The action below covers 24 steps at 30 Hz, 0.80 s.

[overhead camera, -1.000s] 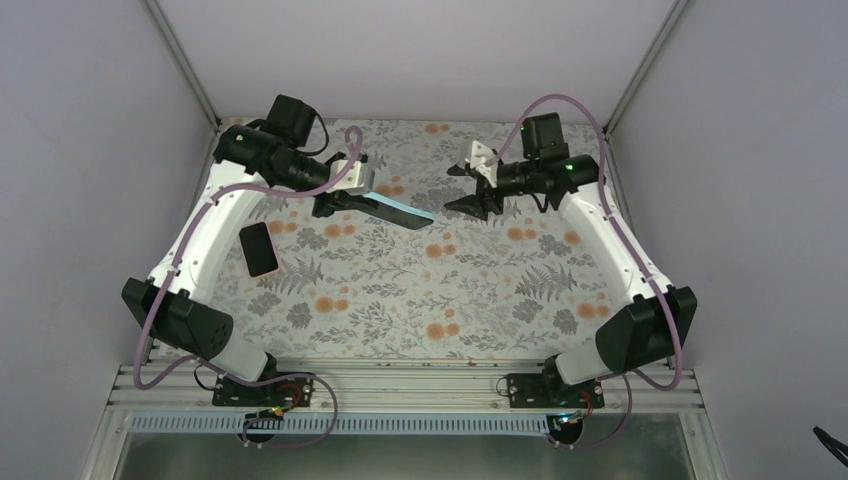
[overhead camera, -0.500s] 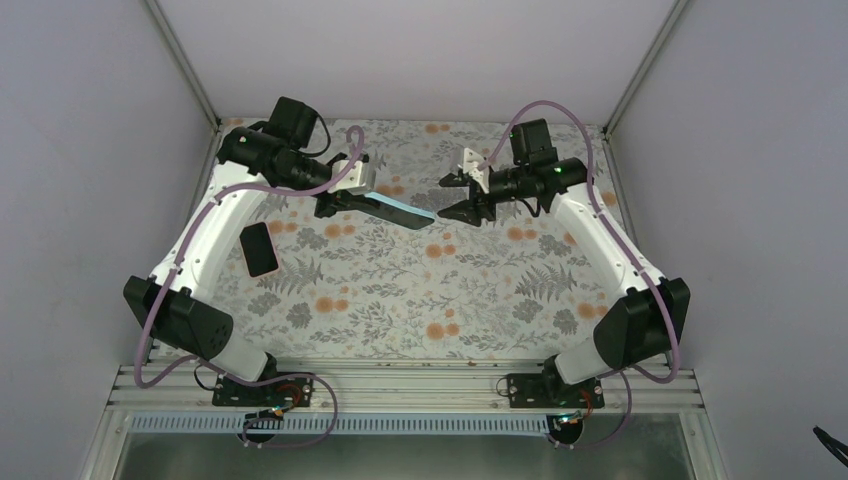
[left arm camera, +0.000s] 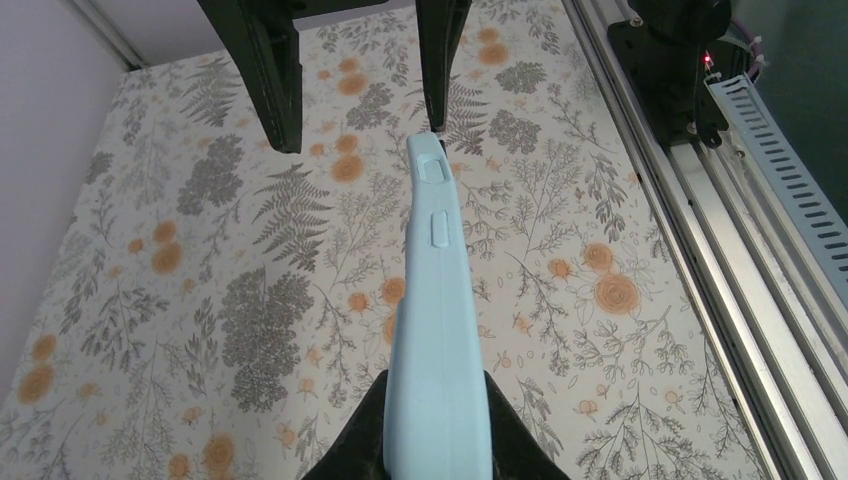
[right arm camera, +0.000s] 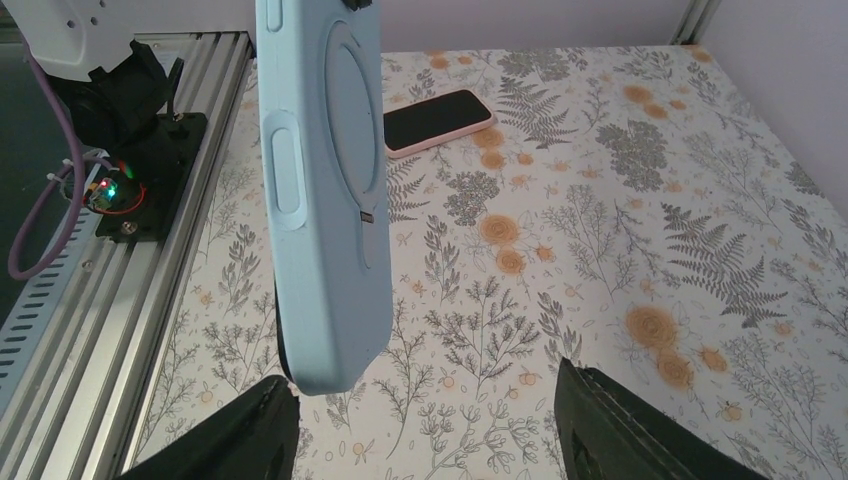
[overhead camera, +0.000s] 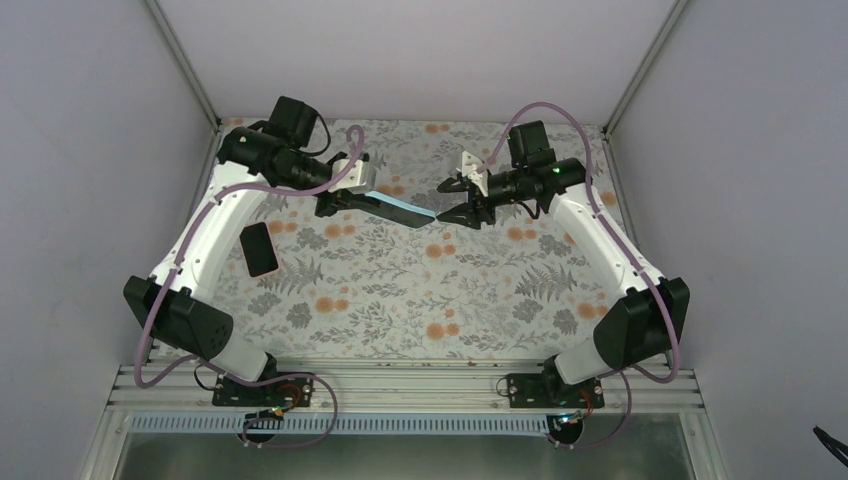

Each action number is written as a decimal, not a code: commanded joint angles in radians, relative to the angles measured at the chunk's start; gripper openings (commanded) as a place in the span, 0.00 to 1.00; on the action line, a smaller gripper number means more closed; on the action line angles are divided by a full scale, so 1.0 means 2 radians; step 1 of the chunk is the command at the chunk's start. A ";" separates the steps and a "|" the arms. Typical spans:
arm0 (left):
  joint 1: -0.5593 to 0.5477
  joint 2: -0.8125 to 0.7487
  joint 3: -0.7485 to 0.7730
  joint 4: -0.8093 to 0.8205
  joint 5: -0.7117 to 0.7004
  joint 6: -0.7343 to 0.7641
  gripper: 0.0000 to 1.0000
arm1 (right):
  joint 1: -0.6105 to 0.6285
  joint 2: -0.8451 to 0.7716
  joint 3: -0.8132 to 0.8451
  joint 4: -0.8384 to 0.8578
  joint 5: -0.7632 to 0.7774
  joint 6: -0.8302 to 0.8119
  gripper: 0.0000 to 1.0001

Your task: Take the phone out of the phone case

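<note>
My left gripper (overhead camera: 352,198) (left arm camera: 437,445) is shut on one end of a light blue phone case (overhead camera: 398,208) (left arm camera: 437,300) and holds it level above the table, its free end pointing right. In the right wrist view the case (right arm camera: 325,190) shows its back and a dark edge behind its lower corner. My right gripper (overhead camera: 442,201) (right arm camera: 425,425) is open, and the case's free end sits just inside its jaws, close to one finger (right arm camera: 240,435). A black-screened phone (overhead camera: 258,248) (right arm camera: 437,120) with a pink rim lies flat on the table at the left.
The floral table cover (overhead camera: 420,290) runs to the aluminium rails (overhead camera: 400,385) at the near edge. Grey walls and frame posts (overhead camera: 180,60) close in the back and sides. The left arm's white link (overhead camera: 205,235) passes next to the lying phone.
My right gripper has moved left toward the case's free end and its jaws have narrowed a little. The left arm and the case have stayed still.
</note>
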 commanded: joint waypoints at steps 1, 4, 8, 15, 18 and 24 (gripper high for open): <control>-0.001 -0.006 0.009 0.012 0.030 0.002 0.02 | 0.005 0.003 0.000 0.000 -0.020 -0.007 0.65; -0.001 -0.006 0.009 0.012 0.031 0.000 0.02 | 0.006 0.006 0.000 0.003 -0.021 -0.005 0.65; -0.001 -0.006 0.010 0.012 0.031 -0.001 0.02 | 0.008 0.010 0.001 0.002 -0.022 -0.006 0.64; -0.001 -0.005 0.010 0.008 0.035 0.003 0.02 | 0.009 0.010 -0.002 0.013 -0.013 0.003 0.62; -0.001 -0.005 0.011 0.001 0.038 0.006 0.02 | 0.010 0.012 -0.002 0.024 -0.006 0.012 0.60; -0.002 -0.005 0.019 -0.008 0.059 0.008 0.02 | 0.011 0.019 -0.007 0.075 0.038 0.054 0.56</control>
